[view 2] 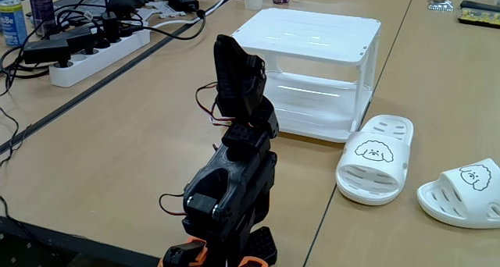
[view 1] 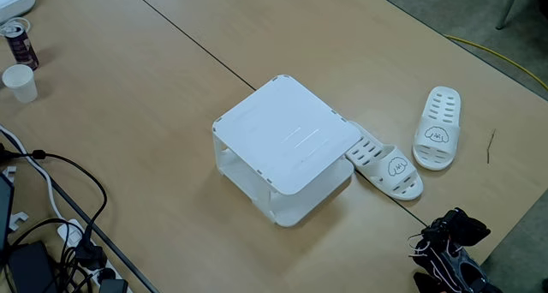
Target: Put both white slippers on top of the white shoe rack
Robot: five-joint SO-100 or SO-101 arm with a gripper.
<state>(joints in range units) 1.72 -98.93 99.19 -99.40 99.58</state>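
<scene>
Gripper (view 2: 238,60): folded back over the arm, black, seen from behind in a fixed view. Can't tell whether the jaws are parted or closed from this angle. It holds nothing and touches nothing; both slippers lie on the table, well apart from it.

White shoe rack (view 1: 287,139) sits mid-table, top panel bare. In a fixed view it (view 2: 312,34) stands behind the arm, lower shelf visible through the open sides.

Near slipper (view 1: 387,166) lies just beside the rack's right side, heel end at or against the rack's corner, dog face up. In a fixed view it (view 2: 375,159) sits by the rack's front right leg, toe toward the camera.

Second slipper (view 1: 437,128) lies further right, apart from the first, angled differently. In a fixed view (view 2: 462,193) it's at the right edge, partly cut off.

Around: arm base (view 1: 449,250) at the table's lower right edge; table seam (view 1: 188,38) runs diagonally under the rack. Paper cup (view 1: 20,82) and a can (view 1: 19,43) far left, cables (view 1: 51,207) lower left. Power strip (view 2: 98,50) with plugs on the left in a fixed view.

Path between arm and slippers is open table.
</scene>
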